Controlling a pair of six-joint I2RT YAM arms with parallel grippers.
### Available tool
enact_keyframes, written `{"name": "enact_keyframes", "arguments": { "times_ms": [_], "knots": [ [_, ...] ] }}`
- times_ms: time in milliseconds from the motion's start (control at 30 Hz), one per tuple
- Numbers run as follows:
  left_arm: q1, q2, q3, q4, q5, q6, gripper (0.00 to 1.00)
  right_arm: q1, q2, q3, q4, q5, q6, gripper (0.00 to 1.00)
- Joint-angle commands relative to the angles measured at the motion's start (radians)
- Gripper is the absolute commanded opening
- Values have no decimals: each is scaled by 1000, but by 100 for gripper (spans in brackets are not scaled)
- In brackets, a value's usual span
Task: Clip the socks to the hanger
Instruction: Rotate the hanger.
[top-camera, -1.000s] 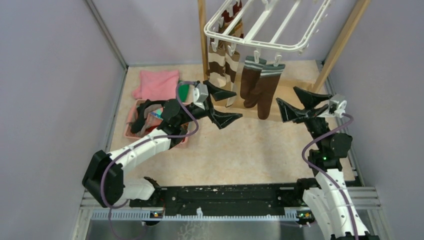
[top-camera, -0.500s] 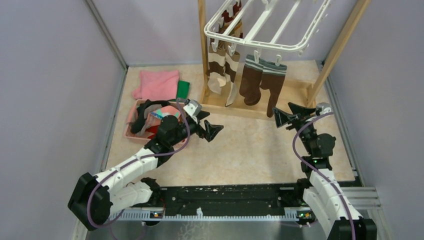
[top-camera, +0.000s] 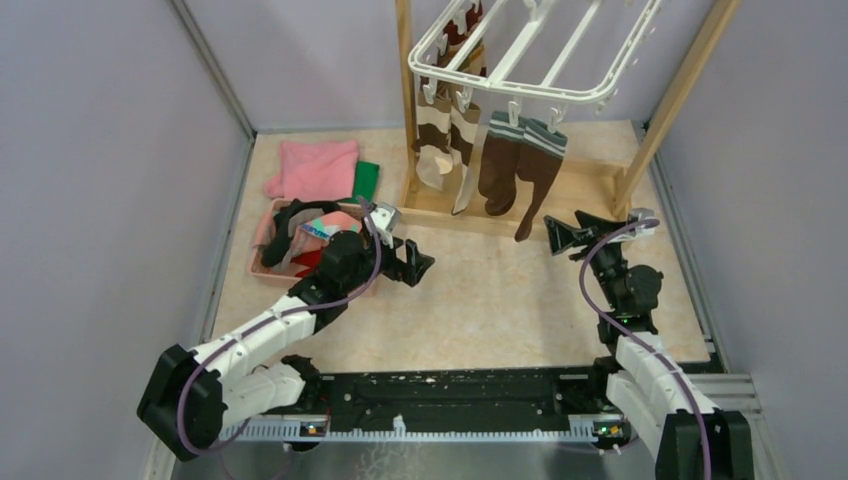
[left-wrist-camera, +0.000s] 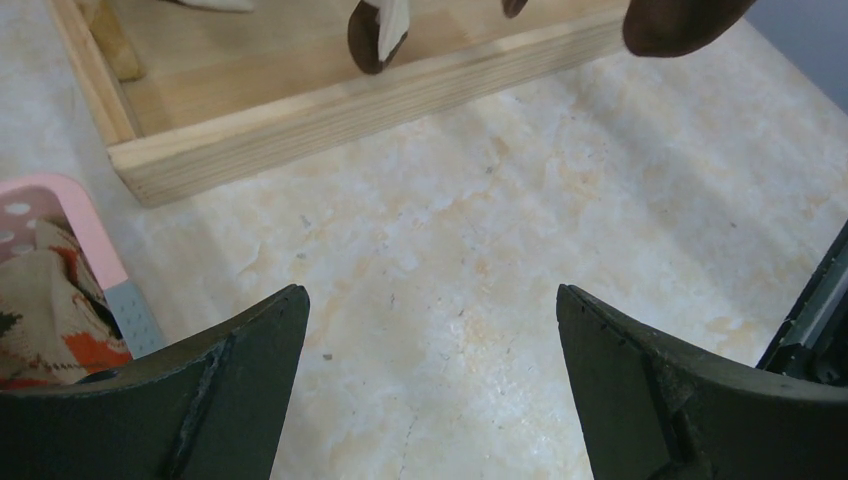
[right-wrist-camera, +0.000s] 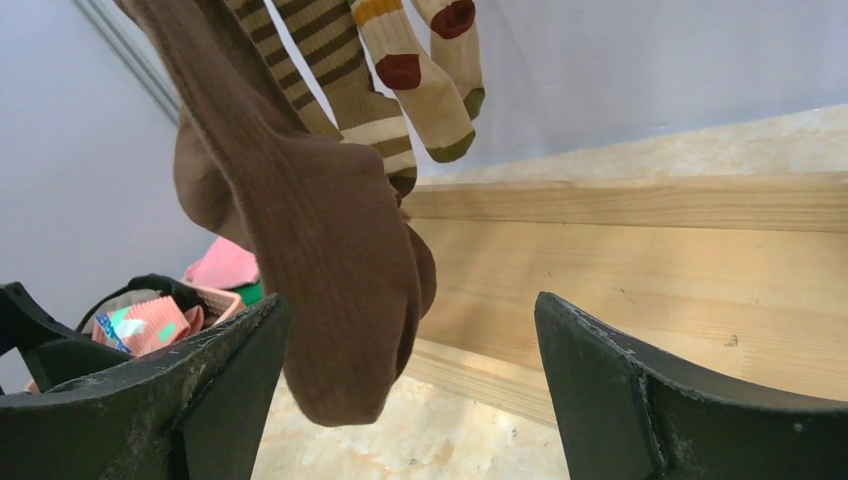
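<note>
Though low beside the wooden frame (top-camera: 520, 212), holding nothing: left gripper (top-camera: 412, 262), fingers spread wide over bare table (top-camera: 480, 300) just in front of the frame's base board, with only tabletop in the gap. Likewise empty: right gripper (top-camera: 572, 228), near the frame's right front end, fingers far apart. Hanging just ahead of that gap, not pinched: toe of one of the dark brown socks (top-camera: 515, 175). Hung high between the frame's posts: hanger (top-camera: 530, 62). Clipped beneath it: striped socks (top-camera: 440, 150) next to the frame's left post and the dark brown pair toward the frame's middle, toes dangling over the base. Left of the frame: pink basket (top-camera: 258, 255) heaped with loose socks (top-camera: 322, 228). Behind the basket, still left of the frame: pink cloth (top-camera: 315, 168) and green cloth (top-camera: 367, 180).
</note>
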Motion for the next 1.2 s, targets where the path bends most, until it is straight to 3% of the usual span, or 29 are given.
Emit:
{"name": "enact_keyframes", "arguments": {
  "times_ms": [0,333,633,867,1100,1167],
  "knots": [
    [12,24,34,-108,-29,-5,99,-10,20,3,71,2,7,91],
    [14,-13,-34,-19,-124,-50,99,15,168,74,124,-161,29,91],
    [15,-58,-112,130,-197,-77,99,16,276,147,183,-169,74,82],
    [15,-82,-120,163,-207,-66,99,58,425,231,282,-195,114,57],
    [18,-161,-160,135,-236,-49,99,155,436,293,217,-168,15,19],
    [20,-188,-168,123,-250,-40,98,184,439,305,204,-163,-5,12]
  ]
}}
